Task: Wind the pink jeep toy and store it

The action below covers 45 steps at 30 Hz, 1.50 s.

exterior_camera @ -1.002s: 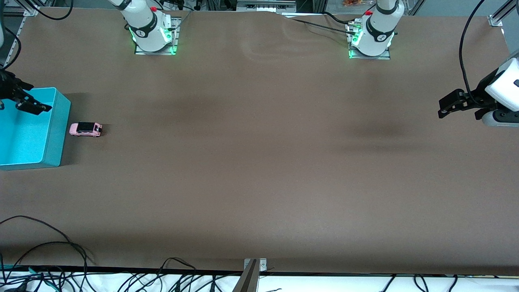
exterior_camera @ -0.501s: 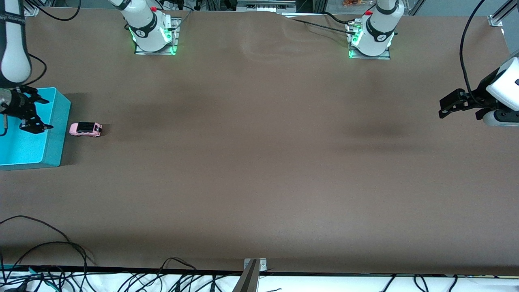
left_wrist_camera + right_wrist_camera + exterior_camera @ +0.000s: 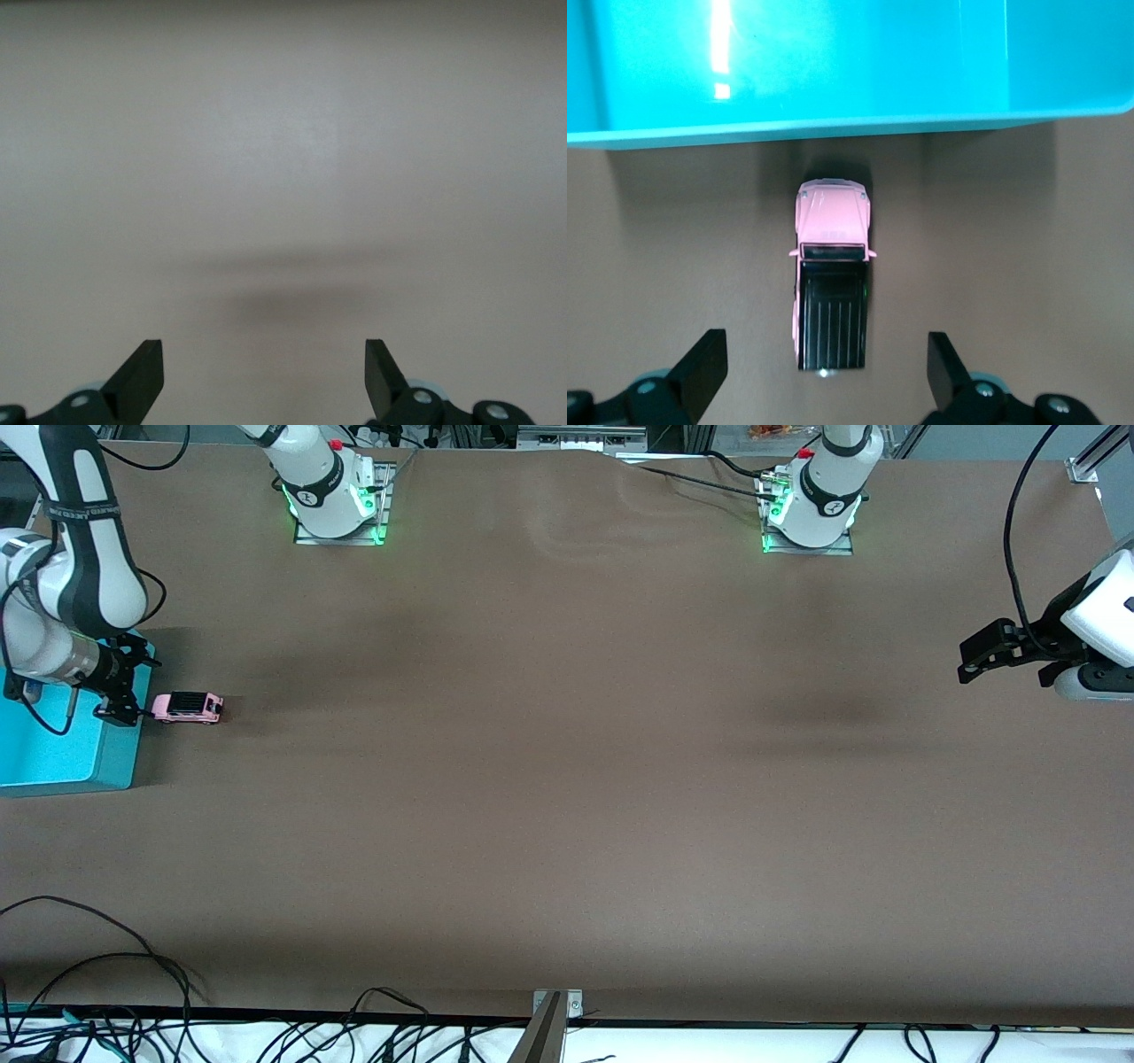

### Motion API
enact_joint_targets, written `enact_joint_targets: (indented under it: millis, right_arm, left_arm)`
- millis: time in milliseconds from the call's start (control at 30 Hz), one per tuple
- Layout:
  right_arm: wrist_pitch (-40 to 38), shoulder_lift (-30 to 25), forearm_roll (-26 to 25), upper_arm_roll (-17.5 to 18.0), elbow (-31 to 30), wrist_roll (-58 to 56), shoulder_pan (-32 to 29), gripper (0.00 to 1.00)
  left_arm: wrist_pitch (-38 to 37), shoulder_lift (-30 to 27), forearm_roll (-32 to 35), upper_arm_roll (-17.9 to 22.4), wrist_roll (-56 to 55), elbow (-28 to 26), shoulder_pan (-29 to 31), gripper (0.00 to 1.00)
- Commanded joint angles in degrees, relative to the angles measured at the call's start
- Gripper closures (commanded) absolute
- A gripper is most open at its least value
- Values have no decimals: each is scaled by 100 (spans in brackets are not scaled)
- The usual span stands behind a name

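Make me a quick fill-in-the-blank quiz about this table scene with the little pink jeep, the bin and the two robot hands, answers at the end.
1. The pink jeep toy stands on the table beside the ____ bin.
2. The jeep's roof is ____.
3. The right hand, its fingers ____, hovers by the bin's edge next to the jeep.
4. The left hand waits over the ____ arm's end of the table.

Missing words: turquoise; black; open; left

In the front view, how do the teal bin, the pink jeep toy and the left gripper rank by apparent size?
1. teal bin, partly cut off
2. left gripper, raised, so nearness may enlarge it
3. pink jeep toy
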Motion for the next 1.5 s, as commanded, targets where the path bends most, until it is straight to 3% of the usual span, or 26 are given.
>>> enact_joint_targets:
  millis: [0, 467, 734, 768, 835, 901, 968, 1068, 1269, 1469]
  right_arm:
    - [744, 111, 12, 0, -399, 299, -16, 0]
    - [1966, 515, 29, 9, -865, 370, -34, 0]
    - [2248, 752, 29, 9, -891, 370, -43, 0]
    - [2256, 761, 29, 9, -891, 370, -43, 10]
    - [2256, 761, 29, 9, -891, 361, -43, 41]
    - [2256, 753, 29, 9, -891, 370, -43, 61]
    - [2248, 744, 29, 9, -883, 370, -43, 72]
    - [2221, 700, 29, 27, -883, 370, -34, 77]
    - [2169, 507, 20, 71, -839, 449, 10, 77]
    - [1423, 243, 20, 141, -584, 502, 63, 77]
  left_arm:
    - [-107, 53, -74, 5, 108, 182, -56, 0]
    - [-107, 53, -92, 32, 117, 287, -91, 0]
    - [-98, 79, -101, 40, 108, 287, -83, 0]
    - [-107, 88, -92, 40, 108, 287, -91, 0]
    - [-107, 88, -92, 40, 117, 287, -91, 0]
    - [-98, 79, -83, 40, 126, 287, -91, 0]
    - [-98, 79, -92, 40, 134, 305, -91, 0]
    - [-98, 79, -127, 32, 134, 383, -100, 0]
    - [-98, 79, -92, 23, 134, 437, -109, 0]
    - [-98, 79, -92, 32, 134, 437, -100, 0]
